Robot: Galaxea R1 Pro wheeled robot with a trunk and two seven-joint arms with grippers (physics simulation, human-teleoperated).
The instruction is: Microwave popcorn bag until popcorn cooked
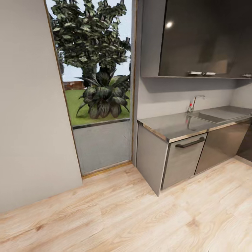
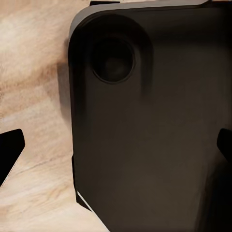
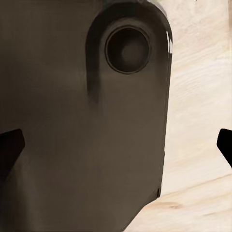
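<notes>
Kitchen countertop (image 1: 175,126): one glossy grey slab with a metallic front edge, running from the wall corner beside the window toward the right of the head view. Set into it are one sink (image 1: 210,117) and one tap (image 1: 193,103); the bare stretch nearest the end panel carries nothing. Below it stand one grey door with one dark bar handle (image 1: 190,142) and one glossy brown door (image 1: 220,147). Above hangs one dark wall cabinet (image 1: 206,36). One tall window (image 1: 96,87) shows garden plants. Light wood plank floor (image 1: 140,217) lies open from the counter's end panel to the pale wall on the left. Left gripper (image 2: 116,150) and right gripper (image 3: 118,145): each shows two dark fingertips far apart at the frame's sides, holding nothing, over a dark robot body panel (image 2: 150,130) and floor.
</notes>
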